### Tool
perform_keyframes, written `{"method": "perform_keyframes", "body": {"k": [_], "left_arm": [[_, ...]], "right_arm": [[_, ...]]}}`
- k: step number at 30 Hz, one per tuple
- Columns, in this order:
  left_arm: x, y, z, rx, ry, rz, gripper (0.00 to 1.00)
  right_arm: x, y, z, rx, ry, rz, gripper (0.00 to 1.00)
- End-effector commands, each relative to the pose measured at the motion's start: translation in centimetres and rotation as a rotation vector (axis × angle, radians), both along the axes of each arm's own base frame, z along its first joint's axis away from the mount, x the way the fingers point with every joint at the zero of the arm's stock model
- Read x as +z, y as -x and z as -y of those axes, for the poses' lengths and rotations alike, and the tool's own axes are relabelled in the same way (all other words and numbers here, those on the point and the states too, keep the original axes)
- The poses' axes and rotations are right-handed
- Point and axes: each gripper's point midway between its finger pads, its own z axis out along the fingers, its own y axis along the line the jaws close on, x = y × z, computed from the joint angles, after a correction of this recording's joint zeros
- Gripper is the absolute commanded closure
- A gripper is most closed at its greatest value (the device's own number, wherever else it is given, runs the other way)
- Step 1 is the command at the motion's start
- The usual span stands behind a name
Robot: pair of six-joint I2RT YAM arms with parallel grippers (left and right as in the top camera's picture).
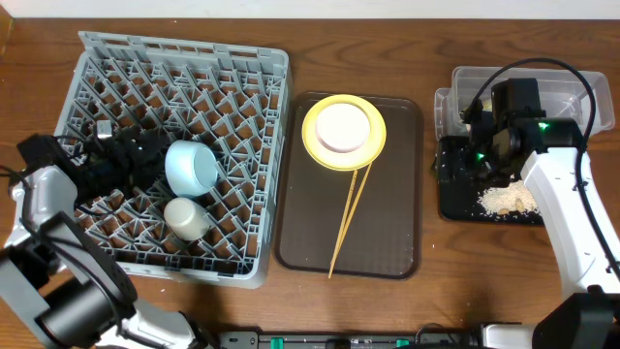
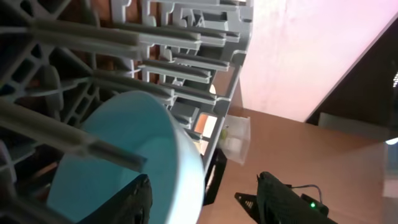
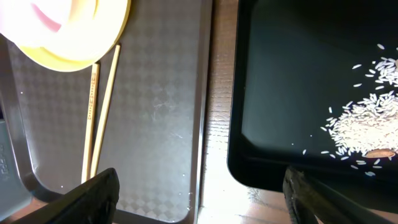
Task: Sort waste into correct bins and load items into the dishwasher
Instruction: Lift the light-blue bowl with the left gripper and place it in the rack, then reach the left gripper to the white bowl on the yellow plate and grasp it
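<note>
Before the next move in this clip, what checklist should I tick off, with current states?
1. Light blue bowl in dish rack: ok.
2. White bowl in rack: ok.
3. Left hand clear of blue bowl: not ok, open jaws straddle its rim.
4. Right hand empty: ok, open.
5. Yellow plate and chopsticks loaded: not ok, both on brown tray.
6. Food scraps in black tray: ok.

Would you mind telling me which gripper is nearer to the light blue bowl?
Left. The left gripper is at the light blue bowl in the rack; the right gripper is far off, by the black tray.
</note>
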Motion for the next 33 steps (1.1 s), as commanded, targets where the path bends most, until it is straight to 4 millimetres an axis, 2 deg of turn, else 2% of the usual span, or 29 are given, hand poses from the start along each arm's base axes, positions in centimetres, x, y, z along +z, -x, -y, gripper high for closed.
{"method": "perform_keyframes", "body": {"k": [1, 5, 7, 10, 12, 13, 20, 24, 27, 33], "left_arm": [[2.5, 0.5, -0.7, 0.019, -0.186, 0.049, 0.47], [4.6, 1.1, -0.9, 0.041, -0.363, 0.076, 0.47], [6.3, 1.3, -0.1, 0.033, -0.425, 0.120, 0.47], [8.3, 1.5, 2.0, -0.004, -0.502, 0.184, 0.47], [9.3, 1.5, 3.9, -0.046, -0.562, 0.220, 0.47], [10.1, 1.2, 6.0, -0.095, -0.620, 0.250, 0.46], [12.9, -0.6, 14.4, -0.272, -0.829, 0.365, 0.45], [12.8, -1.7, 18.1, -0.360, -1.023, 0.432, 0.36], [12.0, -2.8, 21.0, -0.428, -1.125, 0.506, 0.35], [8.1, -4.8, 28.4, -0.567, -1.148, 0.611, 0.35]], "right_arm": [[0.9, -0.2, 0.4, -0.006, 0.003, 0.029, 0.18], [0.9, -0.2, 0.5, -0.007, 0.003, 0.029, 0.16], [0.9, -0.2, 0.5, -0.007, 0.003, 0.029, 0.13], [0.9, -0.2, 0.5, -0.007, 0.003, 0.029, 0.01], [0.9, -0.2, 0.5, -0.006, 0.003, 0.029, 0.01], [0.9, -0.2, 0.5, 0.004, 0.006, 0.031, 0.01], [0.8, 0.1, 0.6, 0.007, 0.012, 0.021, 0.01], [0.2, 0.8, 2.7, -0.046, 0.129, -0.017, 0.01], [0.0, 1.3, 4.0, -0.087, 0.195, -0.044, 0.01], [0.0, 1.5, 4.1, -0.086, 0.199, -0.051, 0.01]]}}
